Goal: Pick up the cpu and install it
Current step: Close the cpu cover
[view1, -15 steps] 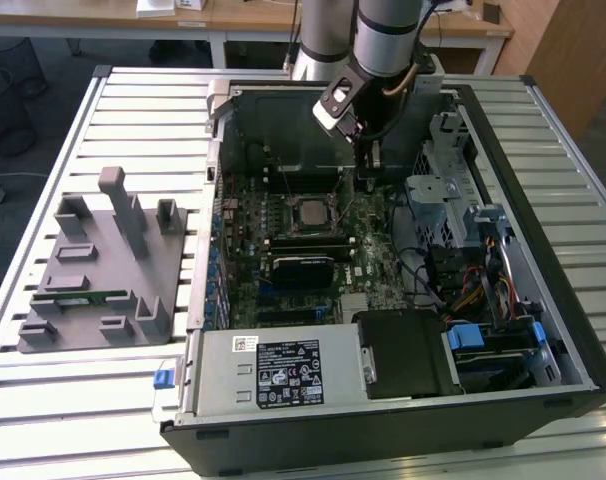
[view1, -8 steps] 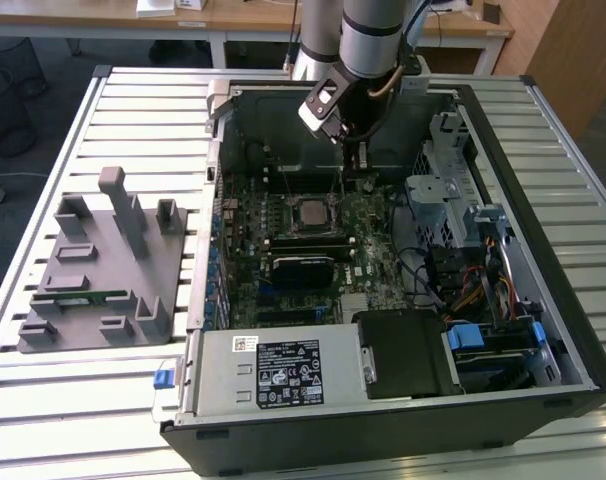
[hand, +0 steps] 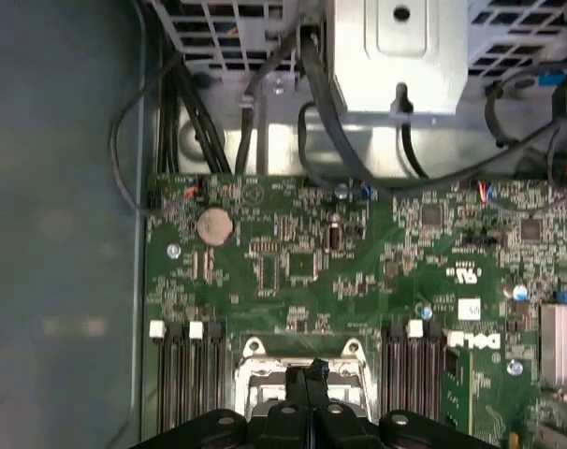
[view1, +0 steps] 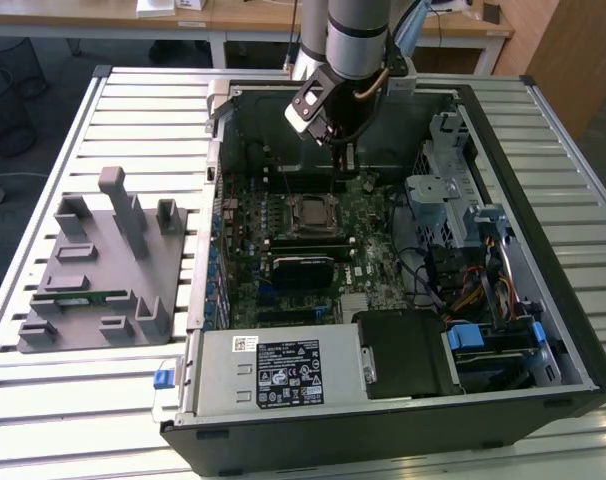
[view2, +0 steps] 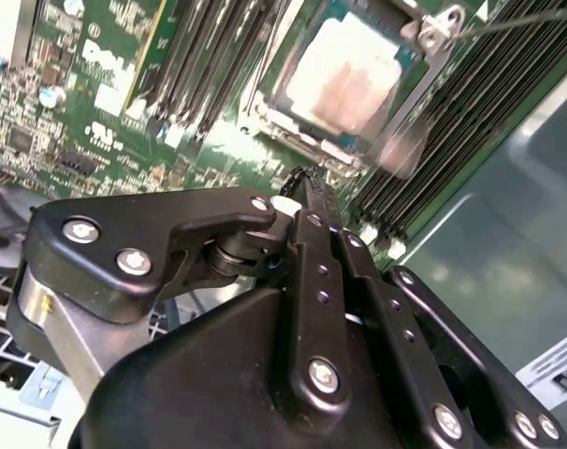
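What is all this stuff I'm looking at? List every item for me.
table: one, pale slatted metal, under everything
computer case: one, black, open, on the table
motherboard: one, green, inside the case
socket: one, metal-framed, mid-motherboard
cpu: one, silver-grey, lying in the socket
coin battery: one, silver, on the motherboard
power supply: one, silver with a label, in the case's near corner
holder block: one, grey, on the table at the exterior view's left of the case
memory stick: one, green, in the holder block
robot arm: one, grey and black, above the case
gripper: one, black, shut, empty, over the motherboard by the socket
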